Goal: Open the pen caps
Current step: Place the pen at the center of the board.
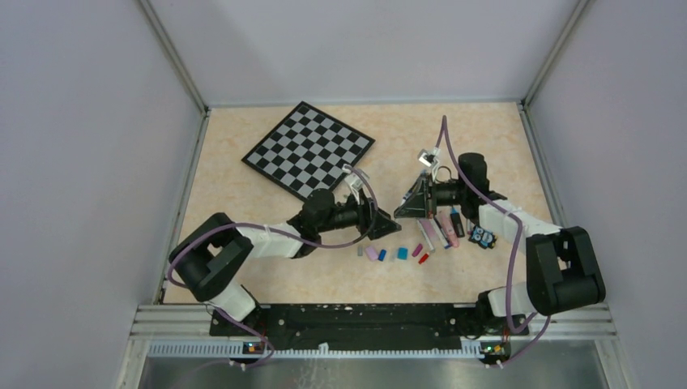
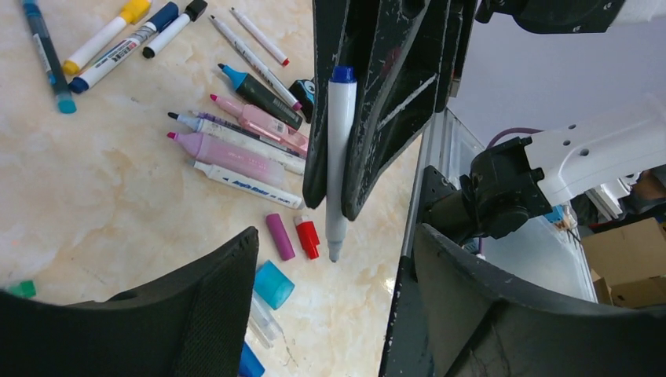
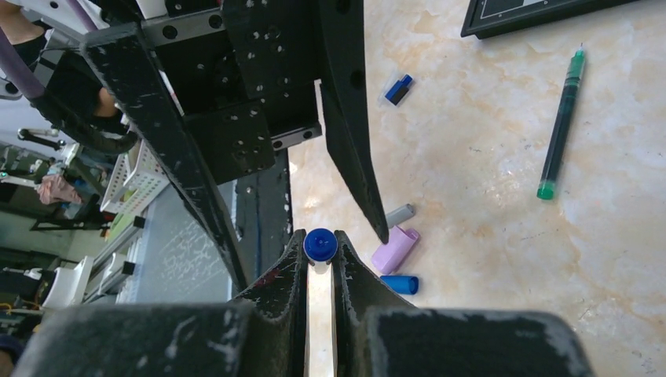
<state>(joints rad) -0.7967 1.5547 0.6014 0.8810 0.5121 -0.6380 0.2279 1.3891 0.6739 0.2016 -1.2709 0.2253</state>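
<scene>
Right gripper (image 3: 320, 236) clenched on white pen (image 2: 340, 157); its bare tip looks uncapped. Left gripper (image 2: 336, 250) released, empty. Loose caps (image 2: 279, 236) on table (image 2: 118, 196) beneath. Next: left gripper closes on pen, right lets go.

black-and-white checkered board (image 1: 308, 150), beige marbled table (image 1: 454, 138), white pen (image 2: 340, 157) with blue end, pink cap (image 2: 279, 236), red cap (image 2: 307, 237), teal cap (image 2: 273, 284)

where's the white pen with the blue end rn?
The white pen is clamped in the right claw, near the middle of the top view, right in front of the open left claw and close to the loose red cap.
</scene>
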